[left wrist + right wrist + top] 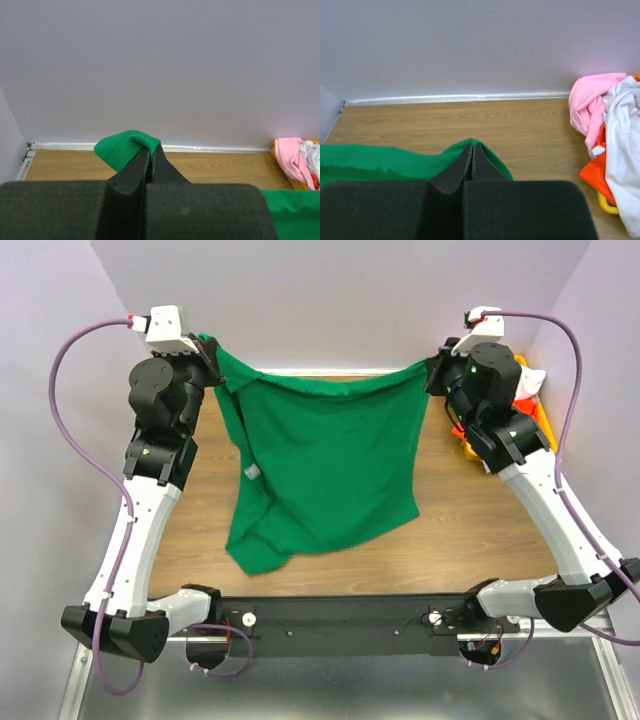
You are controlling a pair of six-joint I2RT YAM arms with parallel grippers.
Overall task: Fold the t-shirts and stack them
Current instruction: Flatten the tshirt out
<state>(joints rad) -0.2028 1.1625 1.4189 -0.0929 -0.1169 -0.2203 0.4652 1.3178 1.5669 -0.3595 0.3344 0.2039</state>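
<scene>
Left gripper (151, 150): jaws pinched right down on a fold of the green t-shirt (330, 460), and a nub of cloth pokes out past the tips. Right gripper (471, 147): same, jaws closed tight on another bit of the shirt's edge, with cloth spilling out to its left.

Both claws sit high at the far side of the table (480, 530), left one far-left, right one far-right. The held edge runs left-right between them and sags a little in the middle.

From that edge the shirt drops toward us. Its lower part rests on the wood and bunches at the near-left corner, so the right side hangs cleaner than the left. A small white label (252, 472) shows on the left margin. We read that as the neck being on the left arm's side, so the shirt's long axis likely runs left-right rather than far-near. We're not certain of that.

Key relation: the cloth lies near of and below both claws, and neither arm is the closer one. Whatever spreads it flat has to move both claws together, or the bunched near-left corner gets dragged.

The rest of the tees sit far-right beside the right arm, in a heap: pink tee (592, 105), white tee (622, 140), orange-red tee (597, 172), over a yellow bin (606, 202). They're clear of the green one.
</scene>
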